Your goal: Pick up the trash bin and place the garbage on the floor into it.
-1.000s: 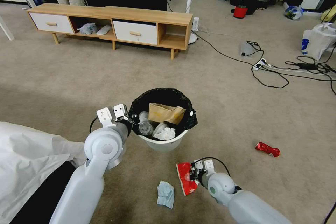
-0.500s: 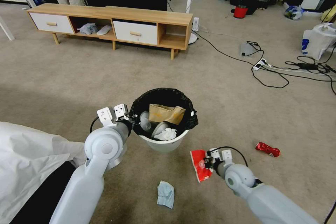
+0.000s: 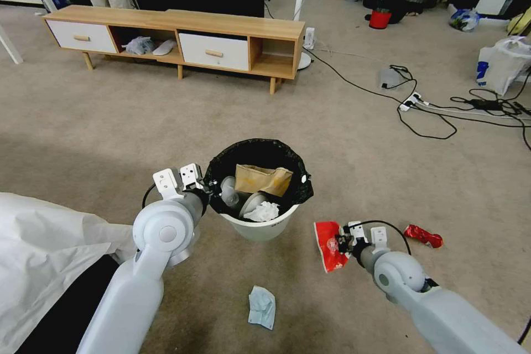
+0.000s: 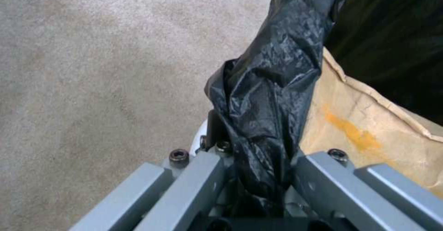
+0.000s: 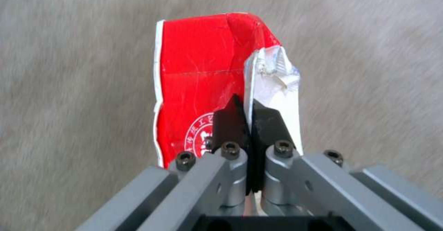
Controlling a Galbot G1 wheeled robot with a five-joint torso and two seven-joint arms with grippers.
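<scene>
Left gripper (image 3: 207,188): clamped on bag-covered rim of trash bin (image 3: 260,225), at bin's left side; bin held above carpet (image 3: 110,121). Black bag (image 4: 268,96) bunched between fingers. Bin contents: brown paper bag (image 3: 261,178), clear bottle (image 3: 228,190), white tissue (image 3: 262,212). Light blue mask (image 3: 261,306) on carpet, near of bin. Right gripper (image 3: 340,243): pads pressed together on red-white packet (image 3: 329,238), lifted right of bin. Red wrapper (image 3: 423,235) on carpet, further right.
</scene>
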